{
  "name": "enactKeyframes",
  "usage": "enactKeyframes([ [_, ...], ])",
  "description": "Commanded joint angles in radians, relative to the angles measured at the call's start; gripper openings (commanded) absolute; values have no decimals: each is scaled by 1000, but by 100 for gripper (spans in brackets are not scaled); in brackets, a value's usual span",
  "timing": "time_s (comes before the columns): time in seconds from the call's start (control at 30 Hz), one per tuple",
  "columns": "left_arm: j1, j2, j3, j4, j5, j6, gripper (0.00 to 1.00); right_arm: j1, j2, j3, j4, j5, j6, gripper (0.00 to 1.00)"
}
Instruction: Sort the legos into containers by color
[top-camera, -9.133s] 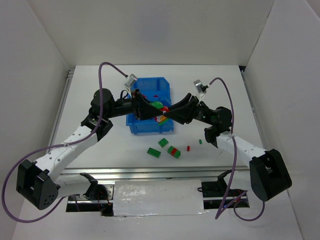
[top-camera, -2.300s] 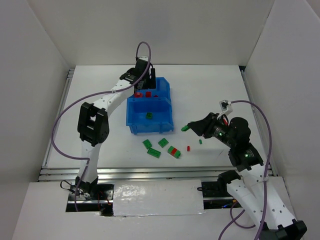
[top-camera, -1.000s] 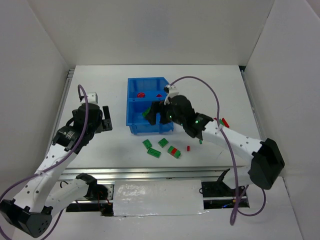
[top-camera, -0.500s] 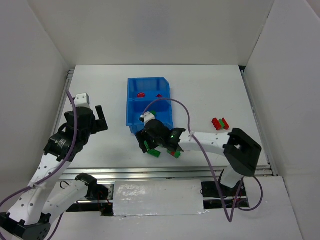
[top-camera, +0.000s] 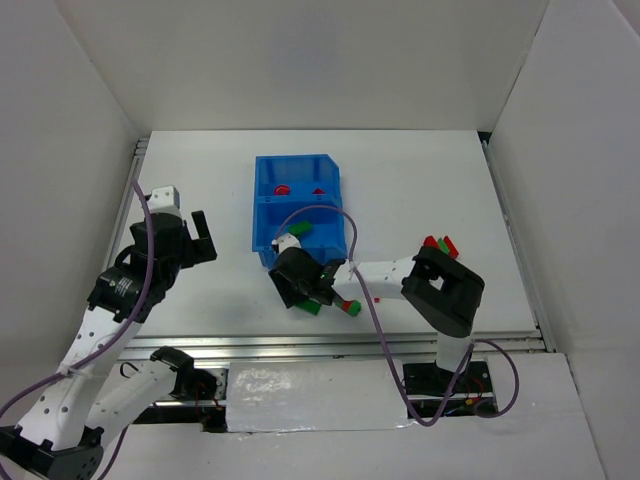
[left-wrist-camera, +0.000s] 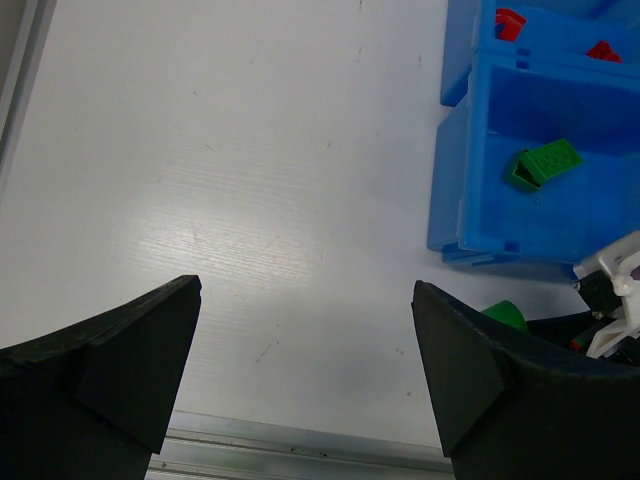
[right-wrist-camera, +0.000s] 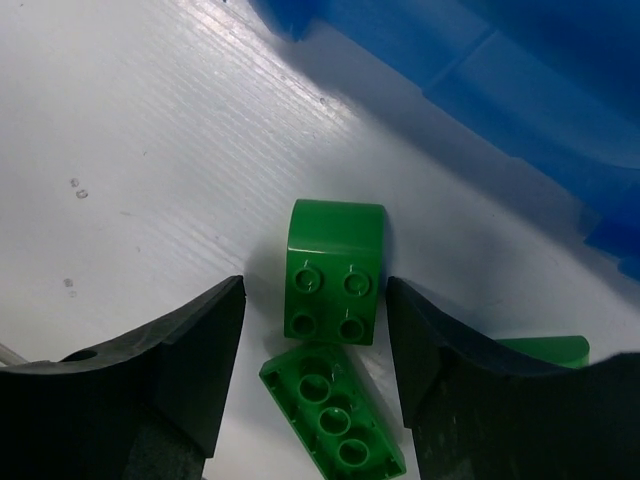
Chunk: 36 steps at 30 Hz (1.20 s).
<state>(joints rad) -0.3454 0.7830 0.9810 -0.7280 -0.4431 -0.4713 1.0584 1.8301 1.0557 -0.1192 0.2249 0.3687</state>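
Observation:
The blue bin (top-camera: 263, 212) holds red legos (top-camera: 283, 188) in its far container and a green lego (top-camera: 300, 229) in the near one. My right gripper (top-camera: 300, 290) is low on the table just in front of the bin. In the right wrist view its open jaws (right-wrist-camera: 315, 300) flank a curved green lego (right-wrist-camera: 335, 272), with a gap on each side. A second green lego (right-wrist-camera: 333, 410) lies studs-down just below it. A red-green pair (top-camera: 350, 305) lies beside them. My left gripper (top-camera: 200, 237) hangs wide open over bare table, left of the bin.
Another red-and-green cluster (top-camera: 438, 243) lies on the table right of the bin. The bin's front wall (right-wrist-camera: 480, 80) stands close beyond the right fingers. A metal rail (top-camera: 300, 345) runs along the table's near edge. White walls enclose three sides.
My right gripper has come from over the bin down to the green legos in front of it, and its jaws have widened. The left arm has moved well to the left and opened wide.

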Motion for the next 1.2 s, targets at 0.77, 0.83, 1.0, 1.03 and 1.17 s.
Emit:
enactKeyframes([
  [0.77, 59, -45, 8, 16, -89, -24, 100, -43, -368, 146, -79, 108, 96, 9],
  [0.83, 59, -48, 5, 24, -80, -23, 100, -101, -292, 209, -134, 143, 96, 9],
  [1.0, 57, -47, 2, 29, -68, -16, 100, -182, -119, 386, -235, 151, 47, 14],
  [1.03, 57, -45, 1, 32, -63, -12, 100, -189, -103, 415, -243, 145, 42, 22],
  [1.17, 57, -31, -2, 41, -31, -4, 100, -207, -42, 504, -298, 132, 36, 76],
])
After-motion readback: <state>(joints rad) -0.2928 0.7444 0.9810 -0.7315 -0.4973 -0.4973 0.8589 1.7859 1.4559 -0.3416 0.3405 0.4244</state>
